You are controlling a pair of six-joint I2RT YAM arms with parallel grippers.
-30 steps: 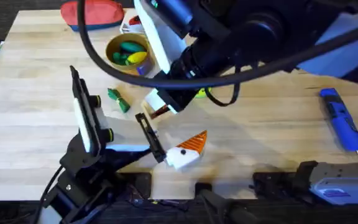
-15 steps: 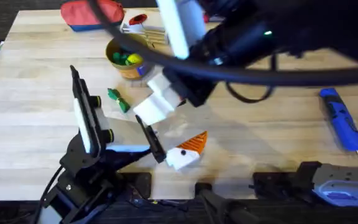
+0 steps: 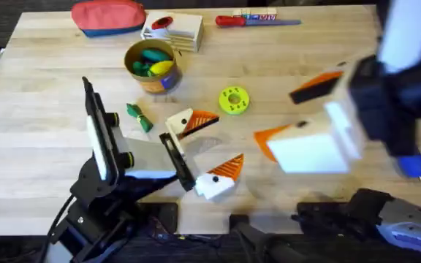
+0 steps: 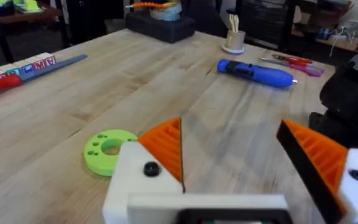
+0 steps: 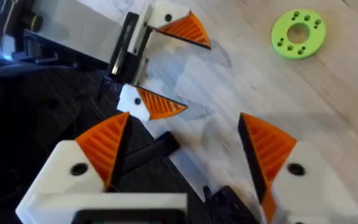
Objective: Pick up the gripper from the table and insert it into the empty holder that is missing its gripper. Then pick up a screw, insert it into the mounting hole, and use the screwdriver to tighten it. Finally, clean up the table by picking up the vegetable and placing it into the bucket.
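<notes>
Right gripper [image 3: 309, 117] empty, jaws wide, right of centre frame. Blue screwdriver [image 3: 408, 157] just beside it at right edge, axis running top-to-bottom. Left gripper [image 3: 207, 146] open, empty, farther.

Near one gold bucket [image 3: 152, 67]: one loose green vegetable [image 3: 139, 117], one lime disc [image 3: 233, 100], one red-handled screwdriver [image 3: 254, 20], one blue driver [image 4: 255, 73], one red pouch [image 3: 108, 17].
</notes>
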